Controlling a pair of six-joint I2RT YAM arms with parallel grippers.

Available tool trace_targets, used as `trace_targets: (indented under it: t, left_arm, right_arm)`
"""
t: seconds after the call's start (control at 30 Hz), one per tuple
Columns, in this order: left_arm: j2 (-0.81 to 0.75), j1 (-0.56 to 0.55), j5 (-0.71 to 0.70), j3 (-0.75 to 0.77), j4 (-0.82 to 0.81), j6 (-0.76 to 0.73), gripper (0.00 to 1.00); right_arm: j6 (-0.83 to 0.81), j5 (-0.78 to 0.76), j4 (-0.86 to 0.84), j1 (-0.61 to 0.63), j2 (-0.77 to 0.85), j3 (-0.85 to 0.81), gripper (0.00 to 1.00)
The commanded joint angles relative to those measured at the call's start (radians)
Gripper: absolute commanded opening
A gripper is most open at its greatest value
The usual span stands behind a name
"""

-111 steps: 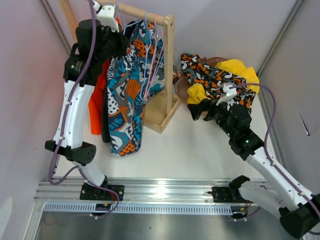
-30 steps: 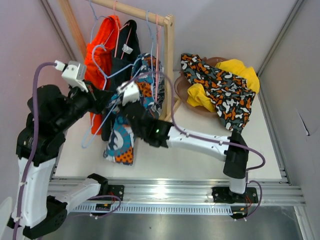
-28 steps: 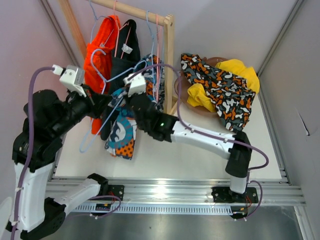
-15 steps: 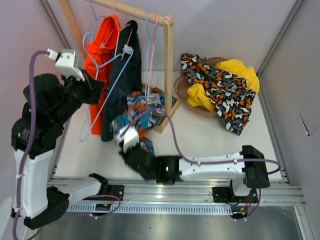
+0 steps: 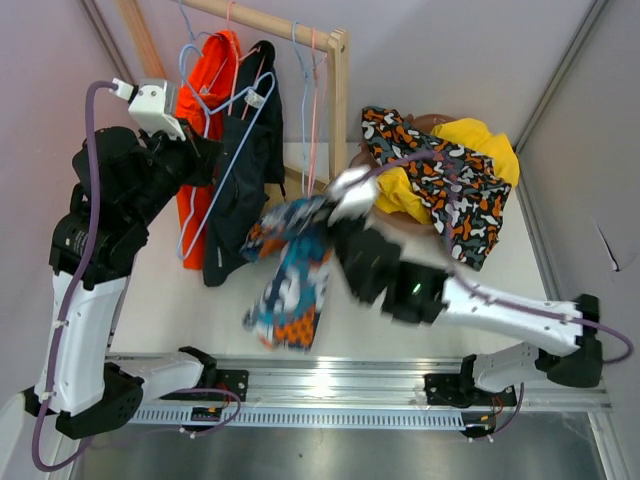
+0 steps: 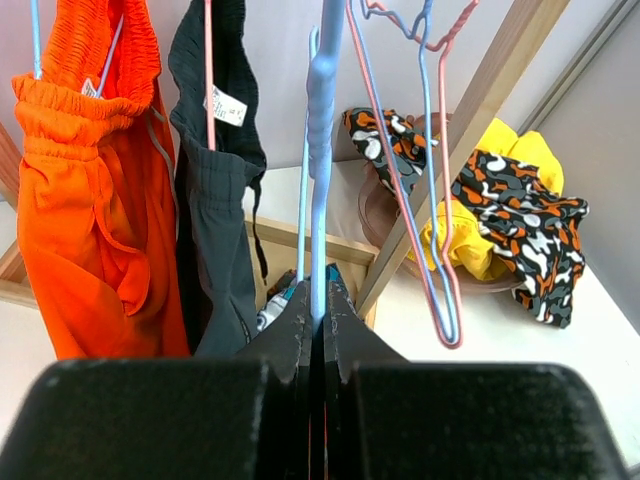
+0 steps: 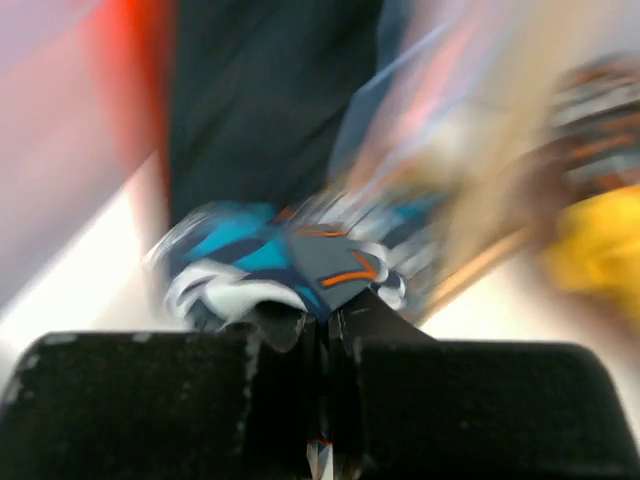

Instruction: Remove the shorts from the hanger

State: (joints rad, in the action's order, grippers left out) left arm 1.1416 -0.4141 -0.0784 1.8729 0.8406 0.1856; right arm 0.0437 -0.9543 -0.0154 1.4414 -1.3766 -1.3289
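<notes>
Dangling mid-scene above the table [image 5: 350, 335]: teal-orange-black print shorts [image 5: 292, 270] | right gripper [image 7: 320, 322] pinched tight on their cloth | left gripper [image 6: 316, 318] clamped together on blue hanger [image 6: 322, 150], far left by the rack [image 5: 340, 120]

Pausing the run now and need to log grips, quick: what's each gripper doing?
Left gripper: shut on the blue hanger.
Right gripper: shut on the teal-orange-black print shorts; the view is blurred.

Pale lilac walls [image 5: 450, 40] enclose a white tabletop [image 5: 170, 300] — wooden rack [image 5: 342, 100] at the back.
</notes>
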Motion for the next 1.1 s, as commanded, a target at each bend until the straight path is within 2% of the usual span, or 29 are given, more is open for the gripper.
trace_targets:
  t: [0.0, 0.03, 0.07, 0.1, 0.13, 0.2, 0.27, 0.3, 0.4, 0.6, 0.73, 0.83, 0.87, 0.9, 0.93, 0.97, 1.0, 1.07]
  left_arm:
    - [-0.014, -0.003, -0.015, 0.008, -0.061, -0.015, 0.0]
    - [-0.013, -0.003, -0.02, 0.0, -0.06, -0.023, 0.0]
    - [-0.013, -0.003, -0.027, 0.008, -0.06, -0.031, 0.0]
    - [-0.013, -0.003, -0.03, 0.005, -0.063, -0.034, 0.0]
    - [-0.013, -0.003, -0.032, 0.0, -0.067, -0.037, 0.0]
    - [-0.009, -0.003, -0.038, -0.009, -0.083, -0.041, 0.0]
    - [-0.005, -0.003, -0.04, -0.017, -0.1, -0.04, 0.0]
    - [0.0, -0.003, -0.04, -0.024, -0.115, -0.04, 0.0]
    - [0.018, -0.003, -0.043, -0.023, -0.141, -0.043, 0.0]
    - [0.043, -0.003, -0.04, -0.027, -0.167, -0.052, 0.0]
    - [0.058, -0.003, -0.046, -0.034, -0.184, -0.064, 0.0]
    - [0.082, -0.003, -0.049, -0.029, -0.189, -0.069, 0.0]
    - [0.089, -0.003, -0.046, -0.024, -0.195, -0.071, 0.0]
    - [0.098, -0.002, -0.043, -0.024, -0.199, -0.071, 0.0]
    - [0.101, -0.003, -0.037, -0.027, -0.208, -0.072, 0.0]
    - [0.102, -0.003, -0.028, -0.02, -0.218, -0.078, 0.0]
    - [0.109, -0.003, -0.005, -0.014, -0.238, -0.078, 0.0]
    - [0.128, -0.002, 0.012, 0.008, -0.242, -0.086, 0.0]
  right_arm:
    - [-0.201, 0.016, -0.126, -0.27, 0.12, -0.16, 0.0]
    - [-0.211, 0.05, -0.112, -0.341, 0.114, -0.203, 0.0]
    - [-0.208, 0.13, -0.08, -0.481, 0.084, -0.296, 0.0]
    - [-0.208, 0.178, -0.08, -0.549, 0.065, -0.341, 0.0]
    - [-0.194, 0.224, -0.063, -0.676, 0.021, -0.38, 0.0]
    - [-0.168, 0.346, -0.037, -0.783, -0.036, -0.496, 0.0]
    - [-0.127, 0.402, -0.017, -0.905, -0.138, -0.582, 0.0]
    - [-0.111, 0.425, 0.008, -0.939, -0.177, -0.664, 0.0]
    - [-0.094, 0.517, -0.032, -1.025, -0.29, -0.739, 0.0]
    - [-0.076, 0.598, -0.168, -1.121, -0.449, -0.763, 0.0]
    - [-0.076, 0.58, -0.228, -1.182, -0.585, -0.806, 0.0]
    - [-0.071, 0.513, -0.213, -1.226, -0.686, -0.854, 0.0]
    - [-0.062, 0.503, -0.187, -1.237, -0.706, -0.865, 0.1]
    - [-0.048, 0.49, -0.123, -1.25, -0.722, -0.874, 0.34]
    - [-0.004, 0.499, -0.08, -1.277, -0.737, -0.874, 0.64]
    - [0.022, 0.496, -0.034, -1.291, -0.763, -0.877, 0.99]
    - [0.054, 0.464, 0.094, -1.303, -0.779, -0.897, 0.99]
    - [0.139, 0.41, 0.216, -1.332, -0.812, -0.924, 0.99]
